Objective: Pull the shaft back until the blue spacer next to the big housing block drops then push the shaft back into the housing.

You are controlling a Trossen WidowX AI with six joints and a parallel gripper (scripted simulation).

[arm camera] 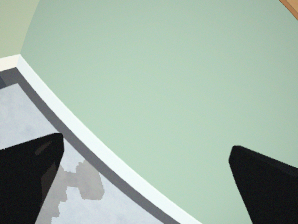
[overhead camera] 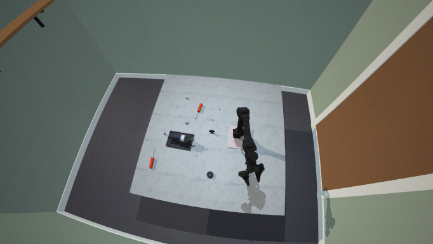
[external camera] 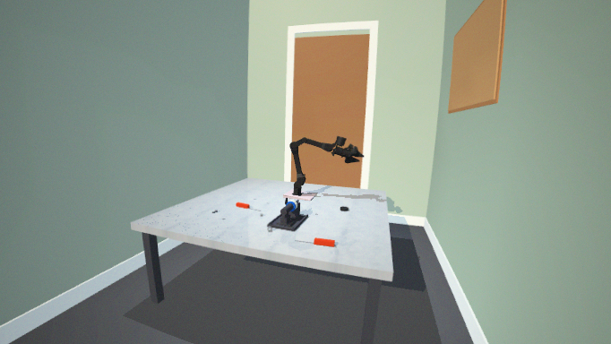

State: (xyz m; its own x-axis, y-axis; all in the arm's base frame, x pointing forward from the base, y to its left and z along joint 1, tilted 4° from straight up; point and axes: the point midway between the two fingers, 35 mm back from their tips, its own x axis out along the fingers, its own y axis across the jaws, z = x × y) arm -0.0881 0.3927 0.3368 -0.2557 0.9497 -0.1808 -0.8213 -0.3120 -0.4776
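Arm [overhead camera: 246,140] stretched high, pincer [overhead camera: 253,178] wide apart and unladen.

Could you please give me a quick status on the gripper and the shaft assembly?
Gripper open, empty, high above table. Blue spacer on shaft at housing. Nothing blocking; screwdrivers lie apart.

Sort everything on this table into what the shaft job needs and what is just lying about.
Needed:
- dark housing fixture on its black base plate
- blue ring spacer on the shaft
- black end effector, open and holding nothing

Lying about:
- orange-handled screwdriver at the far side
- orange-handled screwdriver at the near side
- small black disc
- dark round knob
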